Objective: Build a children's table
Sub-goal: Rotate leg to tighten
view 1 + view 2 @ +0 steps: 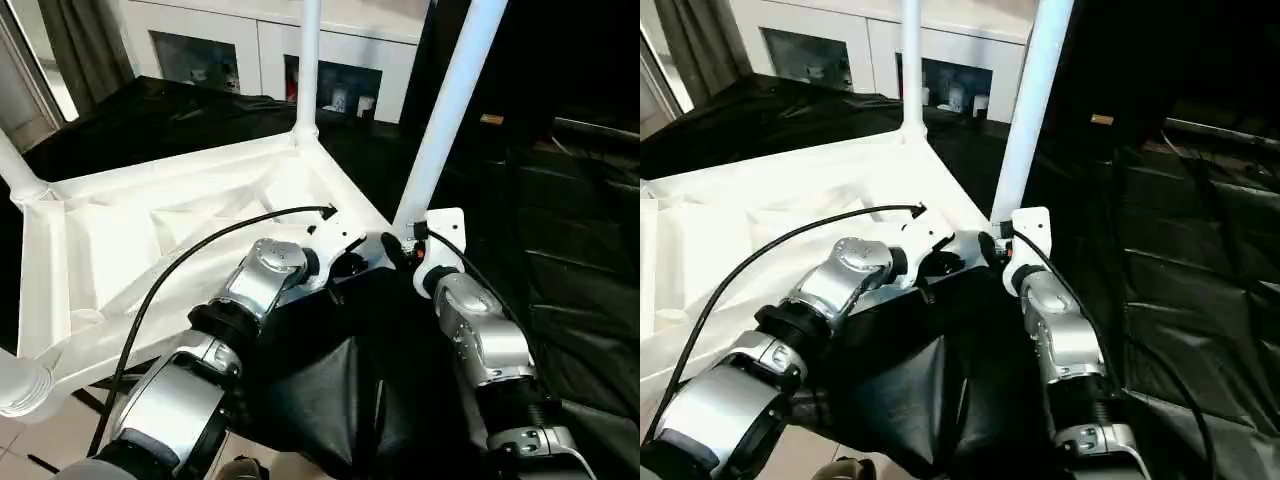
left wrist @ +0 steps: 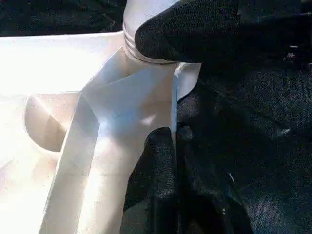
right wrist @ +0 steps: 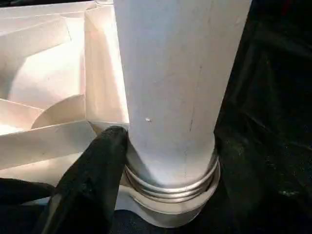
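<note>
Left jaws (image 2: 174, 141) pinch the rim of the white ribbed plastic tabletop (image 1: 150, 230); right jaws (image 1: 400, 250) open around the white tubular leg (image 1: 445, 120) at two o'clock.

A white cabinet (image 1: 262, 48) with glass doors stands at the back. Black cloth (image 1: 560, 240) covers the work surface. Grey curtain (image 1: 80, 45) hangs beside the cabinet.

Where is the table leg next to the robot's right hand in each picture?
Left eye view: the near leg slants up from the tabletop's near right corner, just above the right tool.
Right eye view: same leg, right of centre, rising out of the picture.
Left wrist view: its threaded base beside a black finger.
Right wrist view: big white tube in the middle.
Shared landmark: the corner socket holding it.
</note>
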Robot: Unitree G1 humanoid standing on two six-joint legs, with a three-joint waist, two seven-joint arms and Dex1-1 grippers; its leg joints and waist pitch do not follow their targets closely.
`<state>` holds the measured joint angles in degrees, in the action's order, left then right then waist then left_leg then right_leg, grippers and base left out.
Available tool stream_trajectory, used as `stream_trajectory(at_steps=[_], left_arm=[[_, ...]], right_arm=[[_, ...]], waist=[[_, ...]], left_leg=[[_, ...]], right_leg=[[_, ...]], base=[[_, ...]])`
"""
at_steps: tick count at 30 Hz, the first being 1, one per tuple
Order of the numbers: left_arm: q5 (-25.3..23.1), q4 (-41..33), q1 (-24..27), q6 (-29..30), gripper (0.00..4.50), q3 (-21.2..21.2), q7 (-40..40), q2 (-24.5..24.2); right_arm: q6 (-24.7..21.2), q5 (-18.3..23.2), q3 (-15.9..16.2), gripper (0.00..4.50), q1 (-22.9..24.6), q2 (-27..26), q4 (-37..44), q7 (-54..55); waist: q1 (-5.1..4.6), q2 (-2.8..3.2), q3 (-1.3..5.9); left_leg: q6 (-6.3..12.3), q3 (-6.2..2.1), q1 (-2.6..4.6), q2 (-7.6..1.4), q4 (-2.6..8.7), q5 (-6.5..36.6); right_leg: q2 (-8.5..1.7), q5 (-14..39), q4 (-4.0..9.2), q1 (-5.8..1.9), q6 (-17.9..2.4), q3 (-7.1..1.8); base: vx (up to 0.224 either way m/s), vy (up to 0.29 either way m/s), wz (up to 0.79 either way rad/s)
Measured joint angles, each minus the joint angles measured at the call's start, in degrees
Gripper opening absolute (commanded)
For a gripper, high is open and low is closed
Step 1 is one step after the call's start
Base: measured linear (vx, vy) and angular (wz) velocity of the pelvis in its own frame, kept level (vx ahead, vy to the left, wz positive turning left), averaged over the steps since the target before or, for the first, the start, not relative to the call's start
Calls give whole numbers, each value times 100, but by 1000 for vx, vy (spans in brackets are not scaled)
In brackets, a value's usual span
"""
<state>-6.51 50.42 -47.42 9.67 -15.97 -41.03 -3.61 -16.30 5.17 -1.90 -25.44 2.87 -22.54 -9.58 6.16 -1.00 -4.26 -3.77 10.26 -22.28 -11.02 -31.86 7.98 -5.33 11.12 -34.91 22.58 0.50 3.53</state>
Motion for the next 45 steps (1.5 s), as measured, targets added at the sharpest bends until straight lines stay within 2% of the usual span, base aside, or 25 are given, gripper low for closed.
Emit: stream_trajectory(at_steps=[2, 3, 5, 7, 9, 13, 20, 23, 28, 40, 45], left_arm=[[1, 10, 1, -81, 0, -4, -57, -41], [1, 12, 1, -95, 0, -4, -74, -49], [6, 10, 6, -180, 0, -11, -250, -134], [35, -90, 54, -235, 0, -11, -623, -304], [77, -212, 141, -298, 0, -10, -919, -436], [219, -357, 262, -401, 0, -1, -1384, -670], [503, -1054, 725, -496, 0, -132, -2851, -1245], [529, -1190, 805, -499, 0, -188, -3065, -1296], [567, -1349, 893, -464, 0, -186, -3136, -1410], [639, -1582, 1003, -324, 0, -185, -3303, -1499], [642, -1587, 1004, -317, 0, -186, -3311, -1499]], right_arm=[[31, 59, 5, 340, 13, 74, 1, -223], [32, 86, 5, 368, 14, 101, 1, -287], [68, 102, 131, 377, 49, 412, 28, -672], [175, 100, 434, 392, 177, 1037, 169, -1521], [261, 100, 524, 422, 282, 1442, 248, -2128], [231, 160, 689, 426, 419, 1700, 460, -2920], [-53, 636, 910, 426, 584, 2354, 979, -4173], [-72, 696, 963, 426, 622, 2357, 1096, -4432], [-108, 706, 999, 426, 755, 2425, 1116, -4655], [-118, 779, 1038, 311, 760, 2402, 1119, -4714], [-112, 780, 1038, 280, 760, 2393, 1119, -4712]], waist=[[-5, 0, -1], [-7, 0, -1], [-5, 0, -1], [9, 4, -3], [7, 4, -2], [-38, 6, -2], [3, 7, -3], [40, 5, -4], [32, 5, -4], [30, 3, -5], [30, 3, -5]], left_leg=[[0, 1, -6, 0, 0, 0], [0, 1, -8, 0, 1, 0], [0, 1, -10, -1, 4, 0], [0, 2, -13, -2, 6, 0], [0, 3, -10, -6, 7, 0], [1, 2, -20, -9, 5, 0], [2, 8, -23, -10, -2, 0], [2, 13, -24, -9, -4, 0], [2, 14, -24, -10, -1, 0], [2, 16, -26, -11, -2, 0], [2, 15, -26, -11, -2, 0]], right_leg=[[0, -1, 0, 9, 5, 0], [0, -3, 0, 11, 6, 0], [0, -13, 0, 16, 17, 0], [1, -20, 0, 21, 8, 0], [5, -16, -1, 20, 14, 0], [9, -14, -2, 34, 10, 1], [5, -13, -1, 31, 7, -2], [1, -14, -1, 30, 6, -2], [1, -14, -2, 33, 6, -2], [2, -11, -1, 36, 7, -3], [2, -11, -2, 36, 7, -3]], base=[[0, 0, 0], [0, 0, 0], [0, 0, 0], [0, 0, 0], [0, 0, 0], [0, 0, 0], [0, 0, 0], [0, 0, 0], [0, 0, 0], [0, 0, 0], [0, 0, 0]])
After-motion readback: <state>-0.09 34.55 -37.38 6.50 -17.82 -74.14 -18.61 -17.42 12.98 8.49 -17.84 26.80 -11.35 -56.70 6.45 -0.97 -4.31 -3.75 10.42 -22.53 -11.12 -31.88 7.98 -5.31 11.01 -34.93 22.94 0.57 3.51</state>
